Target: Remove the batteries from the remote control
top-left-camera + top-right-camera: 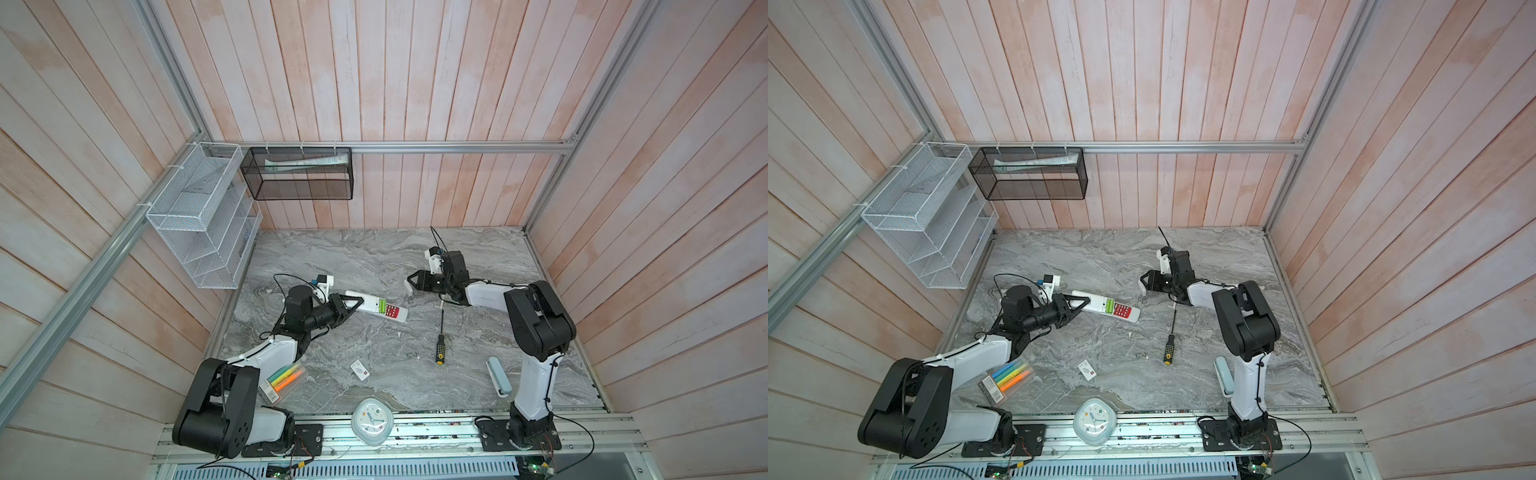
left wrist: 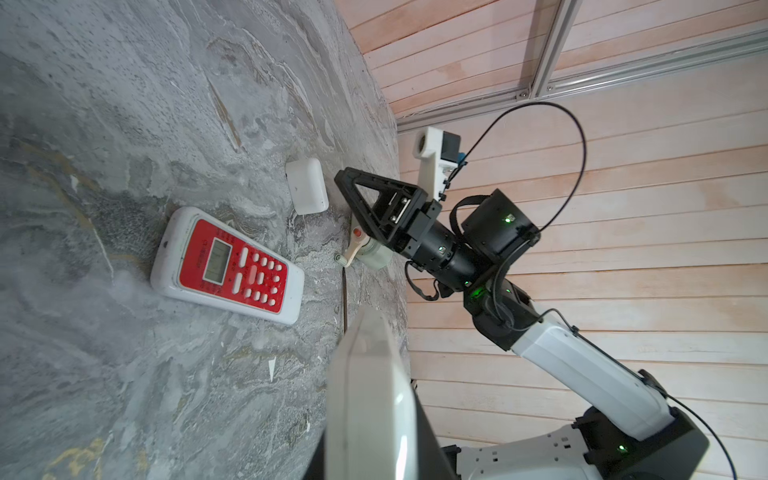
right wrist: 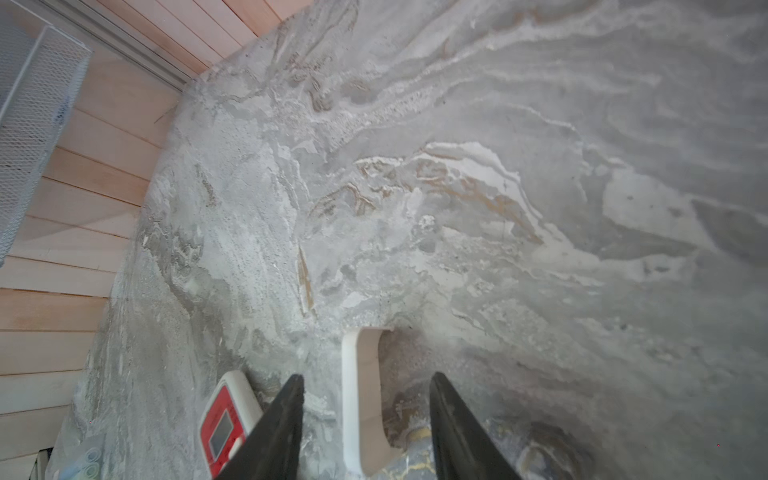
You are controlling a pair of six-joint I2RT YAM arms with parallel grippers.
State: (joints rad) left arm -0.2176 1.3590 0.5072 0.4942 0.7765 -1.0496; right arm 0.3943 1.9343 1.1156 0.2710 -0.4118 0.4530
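My left gripper is shut on one end of a white remote control, holding it on edge; in the left wrist view the remote fills the space between the jaws. Lime green batteries lie side by side in its open compartment at the far end. My right gripper is open, with the white battery cover standing between its fingers and touched by neither.
A red-faced remote lies just beyond the held one. A black-and-yellow screwdriver lies mid-table. At the front are a highlighter pack, a small card, a clock and a pale blue case.
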